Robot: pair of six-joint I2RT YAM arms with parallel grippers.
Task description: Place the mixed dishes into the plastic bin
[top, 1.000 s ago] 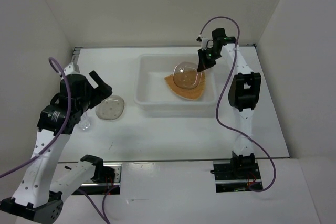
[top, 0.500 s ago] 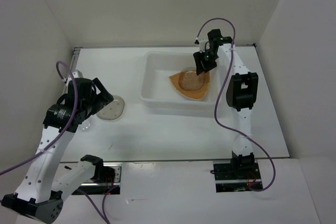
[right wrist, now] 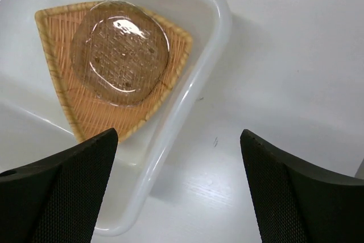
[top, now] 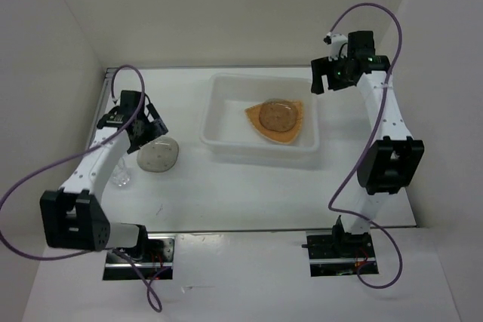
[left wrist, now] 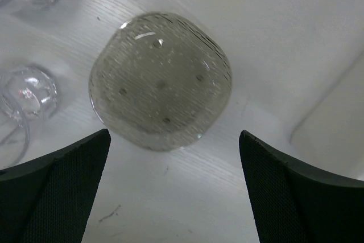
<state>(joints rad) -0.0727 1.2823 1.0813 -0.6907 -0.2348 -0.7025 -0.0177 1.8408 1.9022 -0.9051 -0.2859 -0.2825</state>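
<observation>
Open left gripper [top: 147,126] could skid off the flat plate [top: 158,156], knocking the glass [top: 121,177] at 8 o'clock; right gripper [top: 328,81] also open

The table [top: 249,186] is being viewed from high above its near edge. A speckled plate [left wrist: 160,81] is being framed closely from above by the left wrist camera, and the right end of the plastic bin [right wrist: 200,78] by the right wrist camera. Both are being shared with the top view.

White table [top: 249,186], plain white walls [top: 226,5] on three sides, soft even light
</observation>
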